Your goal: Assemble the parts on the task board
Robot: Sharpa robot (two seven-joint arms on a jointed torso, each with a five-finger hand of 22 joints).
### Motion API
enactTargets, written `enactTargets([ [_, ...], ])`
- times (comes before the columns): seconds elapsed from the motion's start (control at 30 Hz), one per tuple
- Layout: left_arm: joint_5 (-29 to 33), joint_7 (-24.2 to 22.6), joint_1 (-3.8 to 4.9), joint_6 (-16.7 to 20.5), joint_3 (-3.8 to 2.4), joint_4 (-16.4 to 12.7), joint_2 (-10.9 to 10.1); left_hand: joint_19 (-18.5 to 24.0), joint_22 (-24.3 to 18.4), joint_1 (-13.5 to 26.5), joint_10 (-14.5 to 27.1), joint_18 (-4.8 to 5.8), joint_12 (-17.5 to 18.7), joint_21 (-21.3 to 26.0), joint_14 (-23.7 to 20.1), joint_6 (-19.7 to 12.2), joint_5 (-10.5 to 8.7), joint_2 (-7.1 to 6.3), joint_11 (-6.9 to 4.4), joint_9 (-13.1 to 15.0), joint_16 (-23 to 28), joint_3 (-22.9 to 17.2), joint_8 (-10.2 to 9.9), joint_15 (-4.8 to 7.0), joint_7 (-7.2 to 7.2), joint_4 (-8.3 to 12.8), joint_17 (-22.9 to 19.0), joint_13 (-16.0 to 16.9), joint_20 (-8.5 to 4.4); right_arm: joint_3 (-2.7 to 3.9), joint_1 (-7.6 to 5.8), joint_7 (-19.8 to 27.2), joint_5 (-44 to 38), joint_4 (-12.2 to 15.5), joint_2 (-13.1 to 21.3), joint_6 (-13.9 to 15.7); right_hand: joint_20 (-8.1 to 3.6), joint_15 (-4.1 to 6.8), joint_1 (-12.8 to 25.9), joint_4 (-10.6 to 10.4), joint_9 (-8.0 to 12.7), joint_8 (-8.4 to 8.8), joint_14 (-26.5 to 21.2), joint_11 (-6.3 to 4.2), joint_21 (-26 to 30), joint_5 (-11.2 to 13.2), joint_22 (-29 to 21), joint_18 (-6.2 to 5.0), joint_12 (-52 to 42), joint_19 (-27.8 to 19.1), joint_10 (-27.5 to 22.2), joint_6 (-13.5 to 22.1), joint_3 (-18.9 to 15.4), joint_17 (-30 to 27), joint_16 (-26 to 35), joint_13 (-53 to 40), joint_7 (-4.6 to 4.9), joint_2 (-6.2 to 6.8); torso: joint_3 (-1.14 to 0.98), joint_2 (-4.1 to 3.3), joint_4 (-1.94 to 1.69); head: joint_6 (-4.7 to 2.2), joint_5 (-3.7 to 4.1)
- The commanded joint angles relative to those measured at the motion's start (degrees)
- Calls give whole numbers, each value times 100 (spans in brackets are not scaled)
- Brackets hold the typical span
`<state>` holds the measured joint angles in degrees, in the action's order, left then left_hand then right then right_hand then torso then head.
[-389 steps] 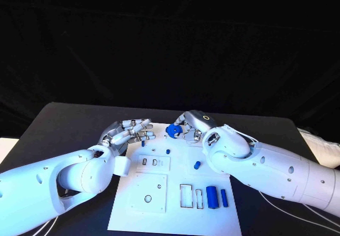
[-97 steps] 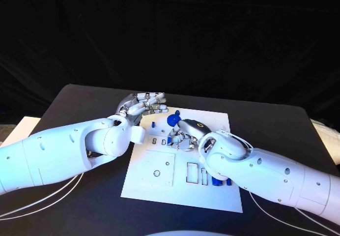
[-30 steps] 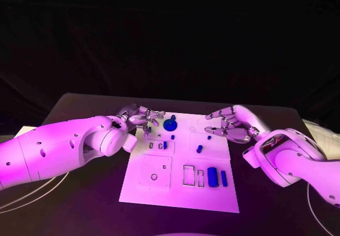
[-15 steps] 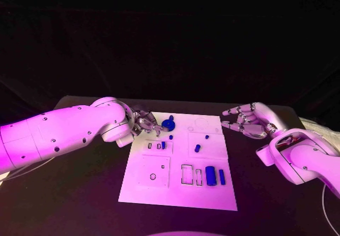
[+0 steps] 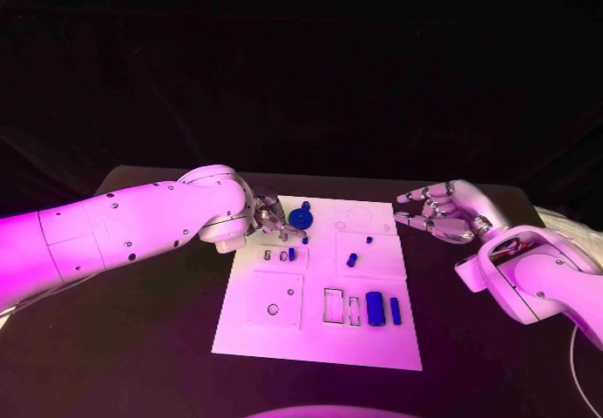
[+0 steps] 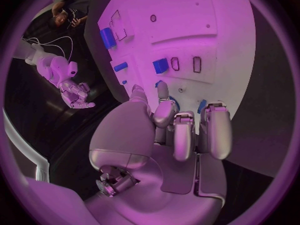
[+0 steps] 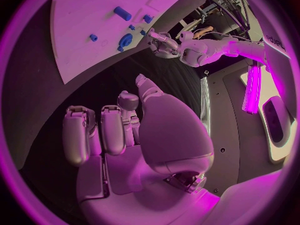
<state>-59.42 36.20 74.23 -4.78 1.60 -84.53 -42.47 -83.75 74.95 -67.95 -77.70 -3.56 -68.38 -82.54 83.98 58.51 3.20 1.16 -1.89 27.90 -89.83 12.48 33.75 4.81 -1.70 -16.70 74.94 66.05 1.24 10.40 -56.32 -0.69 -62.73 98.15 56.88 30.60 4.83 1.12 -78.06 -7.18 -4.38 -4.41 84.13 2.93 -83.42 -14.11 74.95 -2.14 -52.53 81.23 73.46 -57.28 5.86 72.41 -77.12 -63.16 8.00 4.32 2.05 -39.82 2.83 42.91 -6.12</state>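
At the far left corner of the task board my left hand hangs with fingers curled in, touching or just beside the round blue part; I cannot tell whether it pinches anything. My right hand hovers off the board's right edge, fingers loosely bent, holding nothing. Other blue parts sit mid-board, and the large cylinder lies near the right. My left fingertips are close by, so I could nudge the round part askew or knock the small pegs beside it.

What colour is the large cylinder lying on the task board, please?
Blue; the large cylinder shows best in the head view.
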Motion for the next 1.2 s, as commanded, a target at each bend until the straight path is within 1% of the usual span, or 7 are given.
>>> enactTargets([
  [0.03, -169, 125, 7, -395, 12, 65, 88, -47, 255, 92, -31, 85, -44, -31, 602, -59, -41, -82, -16, 65, -17, 70, 55, 43, -8, -6, 1506, 25, -6, 3, 15, -90, -160, -13, -21, -90, 11, 28, -33, 23, -1, -16, 197, -12, 40, -41, 141, -117, 20, -47, -27, -29, -13, -12, 24, 14, -6, 3, 5, -3, -2, 21, 22],
  [0.2, -174, 148, 7, -592, 45, 154, 192, -50, 284, 160, -32, 89, -90, -46, 602, -124, -44, -149, -28, 233, -17, 50, 175, 55, 7, -8, 1506, 70, -19, 3, 41, -127, -407, -24, -53, -116, 10, 28, -25, 18, -1, -15, 196, -13, 46, -57, 132, -119, 50, -52, -37, -30, -20, -24, 37, 40, -6, 10, -4, -8, -2, 59, -4],
  [0.4, -197, 163, 6, -769, 59, 197, 239, -58, 314, 191, -20, 94, -84, -62, 602, -156, -45, -136, -35, 316, -17, 30, 231, 61, 15, -9, 1506, 60, -26, 3, 51, -158, -479, -32, -61, -132, 9, 29, -16, 12, -1, -14, 196, -13, 49, -67, 128, -120, 57, -54, -38, -32, -26, -28, 42, 49, -7, 14, 3, -2, -9, 78, -8],
  [0.93, -299, 172, 3, -917, 61, 208, 264, -74, 364, 158, -8, 103, -72, -89, 602, -206, -42, -35, -51, 471, -17, -3, 331, 74, 33, 5, 1506, 37, -37, 3, 75, -200, -501, -75, -91, -185, 8, 30, 9, -7, -1, -15, 200, -14, 52, -83, 126, -119, 53, -52, -28, -39, -38, -23, 43, 56, -9, 16, 1, -5, -21, 127, -15],
  [1.03, -303, 176, 0, -930, 65, 240, 291, -77, 375, 108, -9, 104, -75, -95, 602, -226, -34, 24, -55, 525, -17, -23, 361, 76, 37, 15, 1506, 37, -38, 3, 77, -203, -501, -76, -95, -197, 8, 30, 9, -7, -1, -15, 200, -14, 52, -83, 126, -119, 53, -52, -28, -39, -38, -23, 43, 56, -9, 16, 0, -9, -15, 134, -24],
  [1.1, -304, 183, -1, -949, 67, 261, 306, -79, 388, -46, -12, 106, -85, -100, 602, -265, 132, 114, -57, 604, -17, -85, 394, 75, 39, 41, 1506, 43, -37, 3, 77, -205, -501, -76, -96, -206, 7, 30, 21, -16, 0, -15, 201, -15, 54, -87, 125, -119, 51, -51, -22, -41, -45, -23, 45, 59, -10, 17, 1, -11, -14, 136, -23],
  [1.2, -305, 189, -3, -988, 69, 285, 322, -84, 406, -137, -13, 108, -91, -108, 602, -300, 289, 141, -55, 684, -17, -113, 422, 74, 39, 36, 1506, 44, -35, 3, 78, -209, -501, -78, -96, -218, 7, 30, 24, -18, 0, -15, 202, -15, 54, -89, 125, -119, 50, -51, -21, -41, -47, -22, 45, 59, -10, 17, 1, -15, -6, 151, -21],
])
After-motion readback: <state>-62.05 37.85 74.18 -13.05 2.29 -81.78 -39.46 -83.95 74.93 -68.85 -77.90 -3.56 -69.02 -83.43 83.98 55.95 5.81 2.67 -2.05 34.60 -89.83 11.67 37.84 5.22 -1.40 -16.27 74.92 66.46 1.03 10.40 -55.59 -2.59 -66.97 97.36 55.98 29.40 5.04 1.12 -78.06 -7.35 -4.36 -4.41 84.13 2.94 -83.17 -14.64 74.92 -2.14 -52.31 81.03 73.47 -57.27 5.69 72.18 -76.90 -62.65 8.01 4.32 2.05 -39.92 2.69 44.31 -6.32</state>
